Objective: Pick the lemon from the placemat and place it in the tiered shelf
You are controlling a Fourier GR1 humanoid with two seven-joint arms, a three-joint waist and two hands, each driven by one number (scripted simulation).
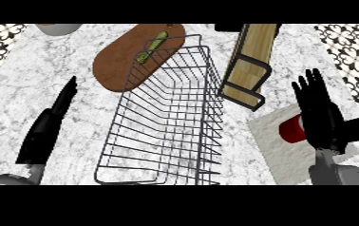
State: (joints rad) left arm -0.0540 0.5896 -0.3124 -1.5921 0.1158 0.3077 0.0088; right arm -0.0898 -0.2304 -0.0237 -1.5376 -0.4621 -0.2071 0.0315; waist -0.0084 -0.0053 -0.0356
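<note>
both grey forearms enter from the lower edge. left black hand (49, 120) at lower left is seen edge-on, fingers straight, holding nothing. right black hand (319, 111) at lower right stands open, fingers up, over a white square mat (280, 158), partly hiding a red round object (290, 129). black wire basket (168, 125) fills the centre. brown oval placemat (119, 61) at upper centre carries a green elongated item (155, 42); no yellow lemon can be made out. wooden tiered shelf with black frame (247, 66) stands upper right.

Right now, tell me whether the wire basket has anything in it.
Empty. Through the wire basket only bare marble counter shows; nothing lies inside. The green item sits on the brown placemat behind the basket's far rim.
</note>
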